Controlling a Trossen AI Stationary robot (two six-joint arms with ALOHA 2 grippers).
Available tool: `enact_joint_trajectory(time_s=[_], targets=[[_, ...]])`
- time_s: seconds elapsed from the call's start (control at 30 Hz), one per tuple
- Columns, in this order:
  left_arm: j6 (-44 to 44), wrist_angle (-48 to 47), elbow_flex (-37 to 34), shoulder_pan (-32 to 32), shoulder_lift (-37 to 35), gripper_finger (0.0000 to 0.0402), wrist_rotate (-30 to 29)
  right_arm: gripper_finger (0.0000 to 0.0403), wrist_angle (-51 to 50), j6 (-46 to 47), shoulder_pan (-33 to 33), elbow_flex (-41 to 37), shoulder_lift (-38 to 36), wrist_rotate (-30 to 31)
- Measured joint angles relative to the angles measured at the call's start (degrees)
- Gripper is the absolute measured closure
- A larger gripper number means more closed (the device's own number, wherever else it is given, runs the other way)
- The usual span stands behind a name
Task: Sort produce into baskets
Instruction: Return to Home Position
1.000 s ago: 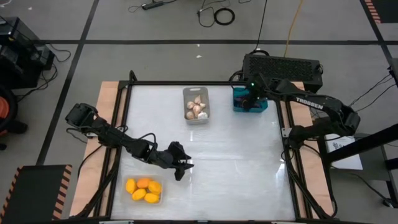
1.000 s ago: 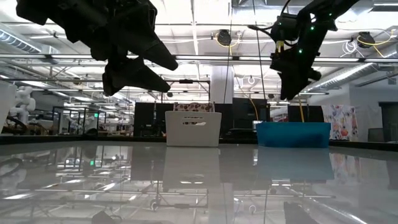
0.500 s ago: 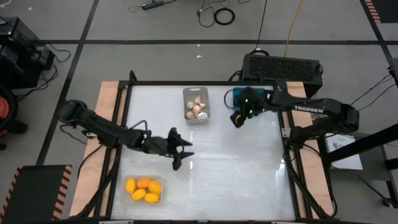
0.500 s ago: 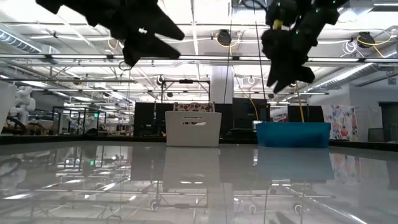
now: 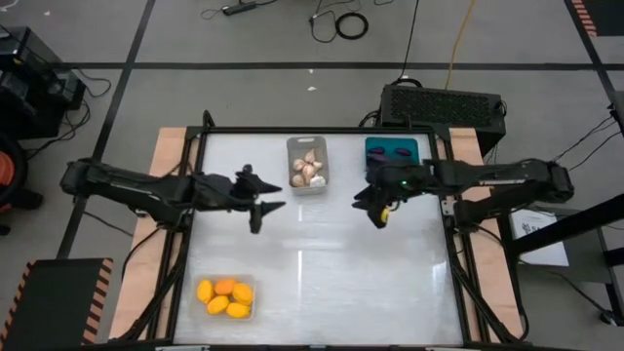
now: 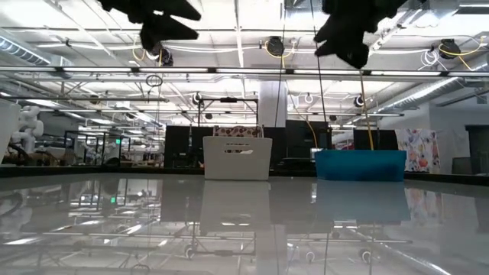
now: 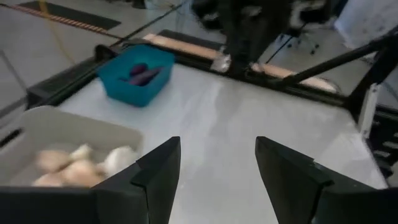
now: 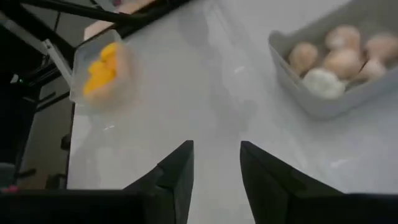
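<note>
Three baskets stand on the white table. The clear one (image 5: pixel 226 297) near the front left holds yellow and orange fruits (image 8: pixel 99 71). The grey one (image 5: pixel 308 163) at the far middle holds garlic bulbs (image 8: pixel 336 59). The teal one (image 5: pixel 392 151) at the far right holds purple eggplants (image 7: pixel 142 73). My left gripper (image 5: pixel 263 200) hangs open in the air, left of the grey basket. My right gripper (image 5: pixel 375 207) hangs open just in front of the teal basket. Neither has anything between its fingers (image 7: pixel 161 171) (image 8: pixel 177 171).
A black perforated box (image 5: pixel 444 102) sits beyond the table's far right corner. A dark frame (image 5: pixel 292 131) runs around the table top. In the low view both grippers (image 6: pixel 164 19) (image 6: pixel 348 34) are high above the table surface.
My left gripper has risen from beside the clear basket and gone toward the table's far edge, turning level. My right gripper has left its place above the teal basket, swinging toward the near edge and the table's middle and tipping up from pointing down. The baskets have stayed put.
</note>
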Motion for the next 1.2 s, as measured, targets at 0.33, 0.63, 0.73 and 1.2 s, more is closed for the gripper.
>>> enact_joint_trajectory(time_s=[0.33, 0.63, 0.73, 1.2], targets=[[-1.75, -17.13, 0.00, 2.28, -8.38, 0.0187, -5.09, 0.0309, -0.78, -9.32, 0.03, -3.88, -12.99, 13.80], [-9.53, -14.89, -10.28, 0.54, -12.02, 0.0187, -5.18, 0.0344, 22.88, -4.96, -0.02, -26.06, -21.95, 9.36], [-11.06, -7.82, -15.88, 0.04, -14.33, 0.0187, -2.17, 0.0361, 29.92, -2.01, 0.00, -31.21, -23.76, 5.14], [-18.77, 39.35, -42.35, 3.21, -17.05, 0.0187, 0.55, 0.0402, 59.71, 7.76, 0.00, -50.70, -28.58, -0.30]])
